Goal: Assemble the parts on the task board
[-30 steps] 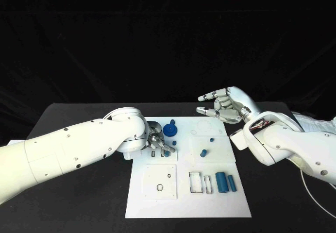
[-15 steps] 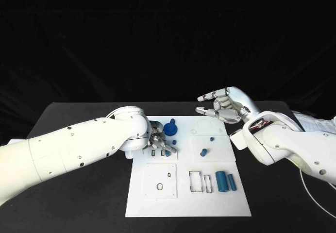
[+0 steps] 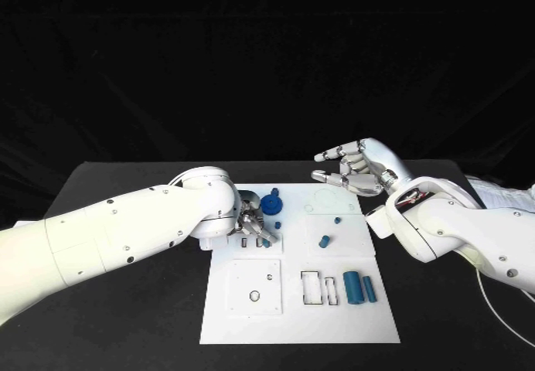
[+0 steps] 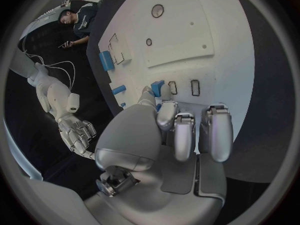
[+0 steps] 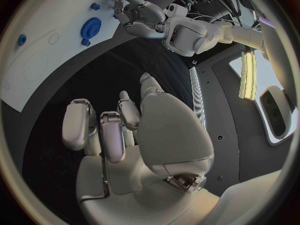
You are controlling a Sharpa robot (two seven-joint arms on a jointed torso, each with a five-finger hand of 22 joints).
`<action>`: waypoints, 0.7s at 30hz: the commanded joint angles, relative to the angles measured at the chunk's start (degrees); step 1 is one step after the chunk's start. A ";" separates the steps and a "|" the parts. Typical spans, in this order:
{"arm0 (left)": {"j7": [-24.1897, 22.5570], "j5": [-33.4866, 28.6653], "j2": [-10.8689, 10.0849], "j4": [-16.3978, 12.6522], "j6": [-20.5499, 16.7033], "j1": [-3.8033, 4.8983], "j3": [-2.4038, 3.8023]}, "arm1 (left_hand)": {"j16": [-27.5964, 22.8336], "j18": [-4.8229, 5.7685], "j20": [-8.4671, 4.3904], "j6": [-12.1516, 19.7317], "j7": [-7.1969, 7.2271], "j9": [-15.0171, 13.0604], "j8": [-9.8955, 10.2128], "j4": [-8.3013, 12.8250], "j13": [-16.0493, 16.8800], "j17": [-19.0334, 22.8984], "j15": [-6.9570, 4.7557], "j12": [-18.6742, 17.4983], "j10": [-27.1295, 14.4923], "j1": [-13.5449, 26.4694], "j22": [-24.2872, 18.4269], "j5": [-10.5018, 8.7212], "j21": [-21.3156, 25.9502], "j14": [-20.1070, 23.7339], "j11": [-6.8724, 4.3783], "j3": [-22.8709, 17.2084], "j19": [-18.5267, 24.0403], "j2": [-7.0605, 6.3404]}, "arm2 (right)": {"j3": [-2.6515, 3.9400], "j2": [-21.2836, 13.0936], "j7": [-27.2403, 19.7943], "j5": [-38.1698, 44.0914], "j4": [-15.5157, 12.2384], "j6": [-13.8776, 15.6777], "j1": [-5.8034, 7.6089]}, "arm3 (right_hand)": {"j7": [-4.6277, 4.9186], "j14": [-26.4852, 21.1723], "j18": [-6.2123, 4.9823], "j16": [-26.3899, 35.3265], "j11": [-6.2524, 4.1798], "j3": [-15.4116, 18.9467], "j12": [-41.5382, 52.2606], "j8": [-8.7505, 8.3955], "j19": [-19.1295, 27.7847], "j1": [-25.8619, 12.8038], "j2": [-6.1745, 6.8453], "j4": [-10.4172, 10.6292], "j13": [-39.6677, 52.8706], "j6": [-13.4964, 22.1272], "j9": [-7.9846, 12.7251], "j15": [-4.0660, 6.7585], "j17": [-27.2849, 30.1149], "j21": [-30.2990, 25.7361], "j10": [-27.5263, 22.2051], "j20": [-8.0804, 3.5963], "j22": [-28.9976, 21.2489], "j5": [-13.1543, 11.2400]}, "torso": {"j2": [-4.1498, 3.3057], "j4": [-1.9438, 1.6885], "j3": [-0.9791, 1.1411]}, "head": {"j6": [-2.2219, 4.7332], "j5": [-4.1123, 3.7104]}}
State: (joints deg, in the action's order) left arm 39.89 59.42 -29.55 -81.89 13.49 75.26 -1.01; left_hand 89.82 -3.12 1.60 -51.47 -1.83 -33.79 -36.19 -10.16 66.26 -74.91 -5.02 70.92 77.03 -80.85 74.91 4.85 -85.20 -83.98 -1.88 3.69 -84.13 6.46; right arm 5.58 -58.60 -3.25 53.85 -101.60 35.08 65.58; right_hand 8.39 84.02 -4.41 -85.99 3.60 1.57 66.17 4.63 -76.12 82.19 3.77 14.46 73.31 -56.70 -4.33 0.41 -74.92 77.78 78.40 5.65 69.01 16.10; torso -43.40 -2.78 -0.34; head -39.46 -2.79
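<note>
Head view: assembly partly done, loose pieces left

Head view shows the white task board [image 3: 299,309] in the middle of the black table [image 3: 123,301]. On its far part a blue gear [image 3: 272,206] stands in place, and two small blue pegs [image 3: 325,241] stand upright near the middle, so some seating looks done. Near the right edge two blue cylinders [image 3: 357,288] lie loose on their sides beside a pair of outlined rectangular slots [image 3: 311,289], which look unfilled; these appear to be the main work left.

The left hand [image 3: 252,226] is held above the board just beside the gear, its fingers curled narrowly around a small blue piece [image 4: 157,88] over two small slots [image 4: 184,87]. My judgement is that it is still to seat this piece, though this cannot be told for sure.

The right hand [image 3: 359,169] hovers above the board's far right corner, fingers loosely apart, holding nothing.
</note>
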 commanded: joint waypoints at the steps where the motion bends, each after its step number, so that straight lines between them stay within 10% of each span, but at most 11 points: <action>1: 3.54 0.20 0.10 0.02 0.72 -0.19 -0.19 | 0.18 1.12 -0.47 0.45 -0.16 -0.05 0.85 0.76 -0.30 -15.09 -0.25 -0.54 -0.29 -4.00 6.59 1.69 -0.20 -6.02 -0.19 -2.98 -1.18 0.95 | -0.01 0.08 0.21 0.65 0.02 -1.03 -0.08 | -0.07 3.97 -0.39 0.37 -0.28 0.45 0.10 0.23 0.29 0.18 -0.25 0.02 0.00 -0.27 -0.05 0.33 -6.67 -0.37 0.17 -0.05 -0.06 0.33 | 0.05 0.03 0.00 | -0.04 0.00; 14: 2.62 -6.78 -2.51 -3.09 -7.78 -0.23 -0.25 | 0.18 0.99 0.10 0.35 -1.04 -3.91 0.07 0.00 -0.33 -15.09 0.33 -0.84 0.43 4.05 6.50 2.43 0.26 -6.02 0.02 -37.06 -0.82 -12.29 | -0.22 0.39 1.22 1.33 0.80 -2.66 -0.25 | -0.13 4.01 -0.40 0.53 -0.37 1.17 0.01 0.23 0.25 0.32 -0.42 0.07 -0.29 -0.30 -0.02 0.43 -6.59 -0.60 0.14 -0.18 -0.21 3.18 | 0.05 -0.14 0.03 | 0.14 -0.04; 21: 1.13 -7.83 -4.17 -4.99 -13.38 -0.28 -0.32 | 0.18 1.03 0.07 0.30 -0.65 -5.05 -0.53 2.05 -0.41 -15.09 0.30 -0.87 0.71 6.54 6.76 2.36 0.22 -6.02 0.25 -42.11 -0.95 -14.09 | -0.38 0.56 1.54 1.47 1.24 -2.90 -0.33 | -0.13 4.00 -0.41 0.57 -0.37 1.26 0.09 0.24 0.26 0.31 -0.43 0.11 -0.25 -0.30 -0.02 0.44 -6.53 -0.64 0.18 -0.19 -0.25 3.48 | -0.01 -0.09 0.11 | 0.26 0.42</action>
State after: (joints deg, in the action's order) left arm 40.00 53.87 -33.69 -86.55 5.18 75.00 -1.33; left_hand 89.82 -3.13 1.40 -50.88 -2.85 -38.83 -36.54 -16.96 65.86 -74.94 -5.00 70.21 77.62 -74.57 74.91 7.40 -85.20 -83.99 -1.75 -29.51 -83.93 -7.73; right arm 5.20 -58.11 -2.18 54.36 -100.38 33.39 65.31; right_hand 8.39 84.02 -4.41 -85.77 3.61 2.52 66.17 4.63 -76.12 82.19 3.77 14.62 73.02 -56.70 -4.32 0.41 -74.94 77.34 78.39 5.65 68.83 19.41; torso -43.36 -2.89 -0.27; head -39.24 -2.50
